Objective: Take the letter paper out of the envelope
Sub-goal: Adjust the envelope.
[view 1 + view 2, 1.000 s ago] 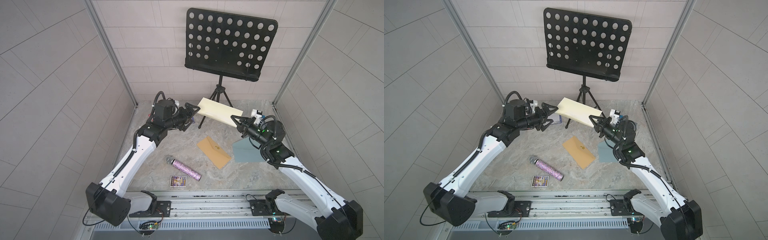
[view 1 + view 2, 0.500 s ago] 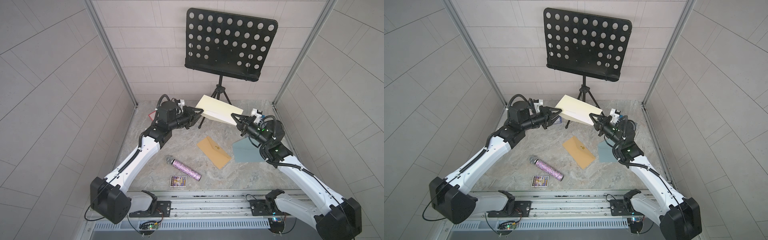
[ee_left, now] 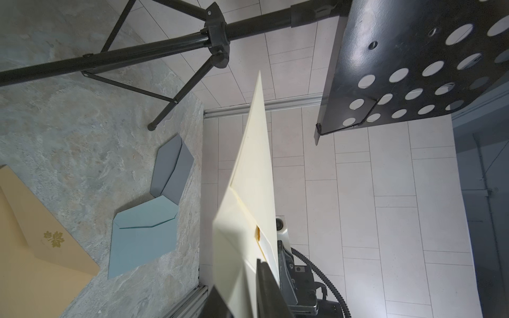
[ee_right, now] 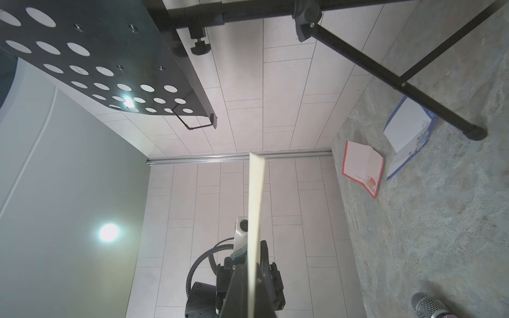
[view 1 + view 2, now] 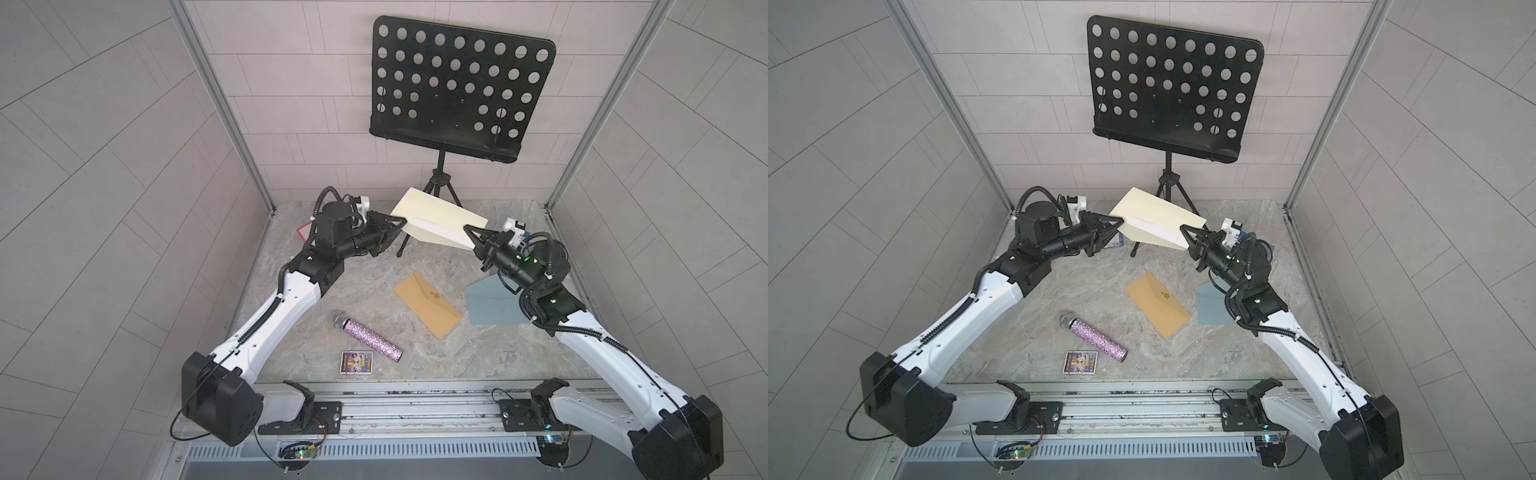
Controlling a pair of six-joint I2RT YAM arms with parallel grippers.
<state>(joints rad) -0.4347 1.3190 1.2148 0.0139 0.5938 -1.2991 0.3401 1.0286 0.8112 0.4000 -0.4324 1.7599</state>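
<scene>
Letter paper (image 5: 446, 235): visible as a white strip at the open mouth of the cream envelope (image 5: 436, 208), not yet withdrawn. The envelope hangs in the air below the music stand (image 5: 457, 87), well above the table (image 5: 332, 291), spanned between both arms. The right gripper (image 5: 471, 235) is clamped narrow on the envelope's right end.

Change over the last second: the left gripper (image 5: 397, 224), then spread wide and standing apart from the envelope, is now at its left corner with the jaws drawn in on a cream sheet. In the left wrist view it cannot be told for certain whether the jaws pinch only an envelope layer or the paper as well — it appears to be the envelope alone.

Meaning for the task: the envelope is now supported at both ends, so one arm can probably let go and regrasp the white strip. Extraction is judged not begun.
</scene>
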